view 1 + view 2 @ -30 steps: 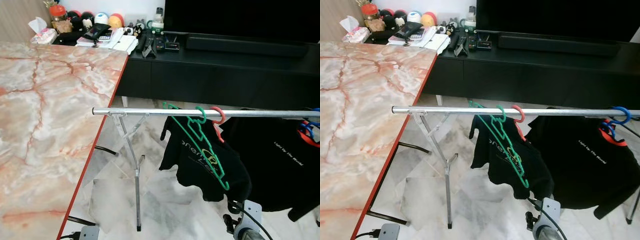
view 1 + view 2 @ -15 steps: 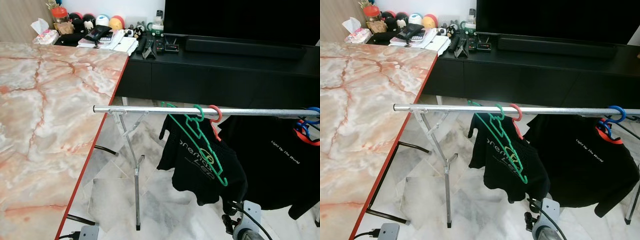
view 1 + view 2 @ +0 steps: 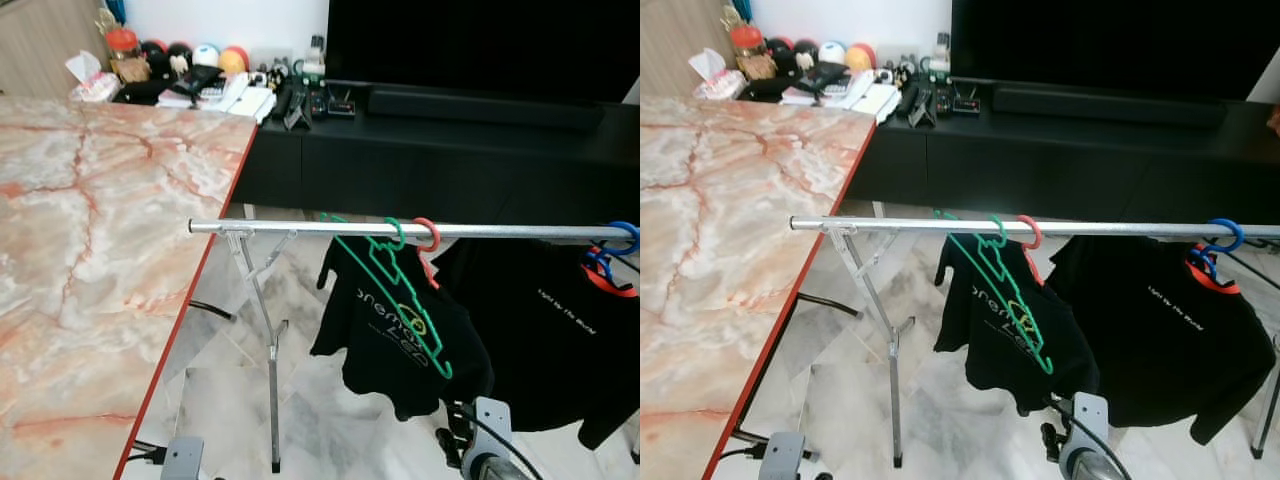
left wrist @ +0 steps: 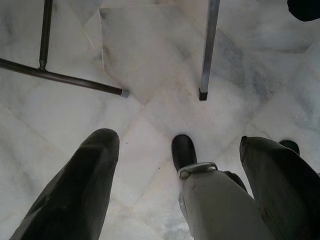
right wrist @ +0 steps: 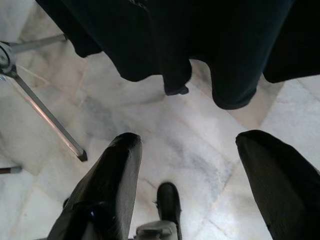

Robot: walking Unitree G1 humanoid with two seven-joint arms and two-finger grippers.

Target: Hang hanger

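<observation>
hanging by its hook on the horizontal silver metal rail point(image 3: 300, 228) of a clothes rack: a thin green plastic hanger point(image 3: 395, 290), empty, tilted, its lower end lying against a black t-shirt with pale lettering point(image 3: 400, 335). just beside that hook on the rail, a red hanger hook point(image 3: 428, 235) carrying this t-shirt. farther toward the robot's right on the same rail, a blue hanger hook point(image 3: 1223, 235) above the red-orange collar of a second black t-shirt with small white print point(image 3: 1165, 335). below the rail's free end, crossed silver rack legs point(image 3: 272, 350) standing on a pale marble tile floor point(image 3: 230, 400).

on the robot's left, a pink-and-white marble tabletop with a red edge point(image 3: 90, 260). at its far end, a tissue box point(image 3: 88, 82) and round coloured balls and jars point(image 3: 190, 55). behind the rack, a long low black tv cabinet point(image 3: 450, 150) with a black soundbar point(image 3: 480, 105) and remotes on top, under a dark screen.

low at the frame's bottom edge, both arms hanging idle. left gripper point(image 4: 177, 185) pointing at the floor, black fingers point(image 4: 80, 195) spread wide apart, holding nothing, above a thin black table leg bar point(image 4: 60, 77) and the foot of a rack leg point(image 4: 202, 92). right gripper point(image 5: 187, 187) likewise spread wide and empty, fingers point(image 5: 107, 185) aimed at the floor beneath the hems of the black shirts.
</observation>
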